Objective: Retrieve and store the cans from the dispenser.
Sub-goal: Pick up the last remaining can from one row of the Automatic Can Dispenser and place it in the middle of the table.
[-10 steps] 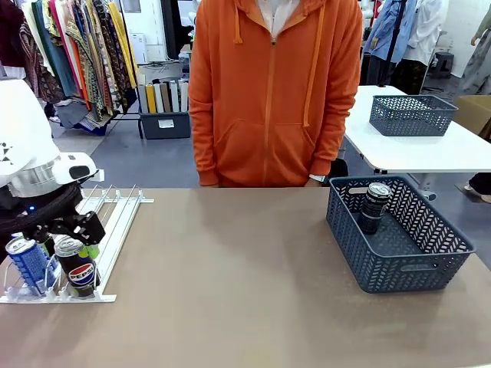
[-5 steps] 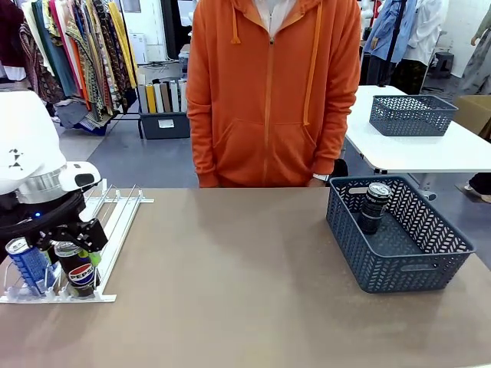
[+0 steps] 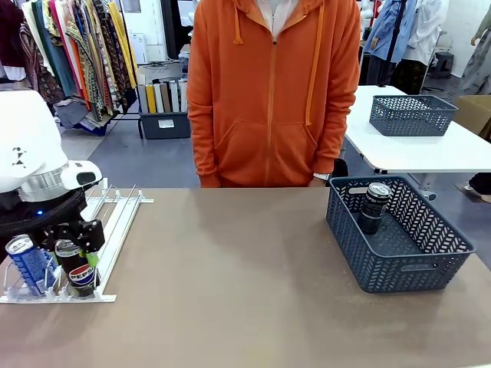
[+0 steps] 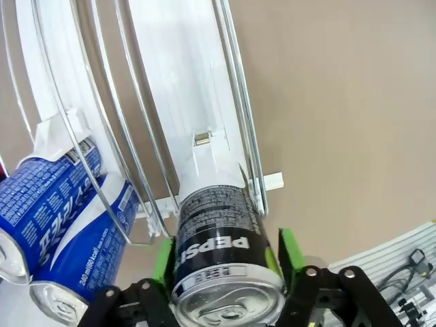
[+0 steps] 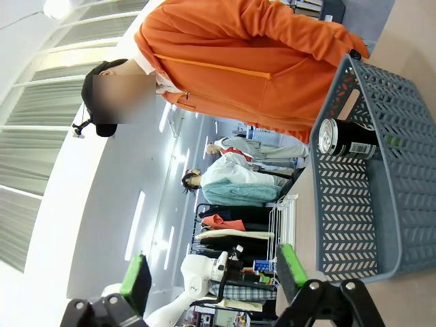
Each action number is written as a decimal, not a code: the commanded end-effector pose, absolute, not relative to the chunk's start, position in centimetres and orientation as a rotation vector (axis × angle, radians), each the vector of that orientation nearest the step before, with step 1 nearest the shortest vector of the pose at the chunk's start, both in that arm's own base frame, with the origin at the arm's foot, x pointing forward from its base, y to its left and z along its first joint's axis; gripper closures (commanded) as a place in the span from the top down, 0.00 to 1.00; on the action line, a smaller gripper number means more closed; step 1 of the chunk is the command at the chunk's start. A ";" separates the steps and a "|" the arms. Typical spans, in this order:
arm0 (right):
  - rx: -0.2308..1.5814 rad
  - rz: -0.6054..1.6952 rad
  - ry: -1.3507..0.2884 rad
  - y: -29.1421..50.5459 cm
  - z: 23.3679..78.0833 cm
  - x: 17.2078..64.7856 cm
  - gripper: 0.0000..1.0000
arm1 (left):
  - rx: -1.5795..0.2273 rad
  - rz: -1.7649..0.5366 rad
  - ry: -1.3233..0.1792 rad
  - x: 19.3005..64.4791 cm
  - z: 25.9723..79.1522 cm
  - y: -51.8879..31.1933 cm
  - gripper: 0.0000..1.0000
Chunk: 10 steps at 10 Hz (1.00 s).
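Note:
The dispenser [image 3: 116,221] lies at the table's left front; its white rails [image 4: 178,102] run up the left wrist view. At its front lip stands a black Pepsi can [image 3: 78,273] [image 4: 221,252], and my left gripper [image 3: 74,259] [image 4: 225,253] is shut on it, both green pads [image 4: 162,256] pressing its sides. Beside it are a blue can [image 3: 29,265] in the front view and two blue cans [image 4: 49,204] in the left wrist view. Another black can [image 3: 374,207] [image 5: 344,139] stands in the blue-grey basket [image 3: 418,268] [image 5: 368,204]. My right gripper [image 5: 216,272] is open, holding nothing, and looks at the basket from the side.
A person in an orange hoodie [image 3: 272,92] stands at the far edge, hands out of sight. The brown tabletop [image 3: 230,276] is bare between dispenser and basket. A second basket [image 3: 411,115] rests on a white table behind.
My left gripper has sunk a little over the black Pepsi can and its jaws have closed from wide open onto the can. Nothing else has moved.

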State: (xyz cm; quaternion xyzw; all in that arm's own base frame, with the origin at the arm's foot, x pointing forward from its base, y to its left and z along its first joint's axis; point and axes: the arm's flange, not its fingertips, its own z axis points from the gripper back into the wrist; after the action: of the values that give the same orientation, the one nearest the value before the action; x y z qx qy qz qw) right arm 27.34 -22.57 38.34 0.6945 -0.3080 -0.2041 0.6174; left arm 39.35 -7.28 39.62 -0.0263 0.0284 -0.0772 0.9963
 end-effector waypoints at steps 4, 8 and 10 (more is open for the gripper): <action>1.605 -0.473 -0.694 -22.6 38.8 27.1 1.00 | -0.017 -0.115 0.047 39.8 39.9 -6.9 0.00; 1.605 -0.473 -0.694 -22.6 38.8 27.1 1.00 | -0.034 -0.151 -0.043 38.6 45.1 -7.2 0.00; 1.605 -0.473 -0.694 -22.6 38.8 27.1 1.00 | -0.058 -0.197 -0.131 36.6 51.3 -7.9 0.00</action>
State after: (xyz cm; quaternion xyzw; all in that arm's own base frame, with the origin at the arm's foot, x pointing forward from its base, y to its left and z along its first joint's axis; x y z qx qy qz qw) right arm 27.34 -22.56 38.33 0.6945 -0.3078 -0.2041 0.6174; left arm 37.50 -7.78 47.65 -0.0204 -0.0313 -0.0836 0.9958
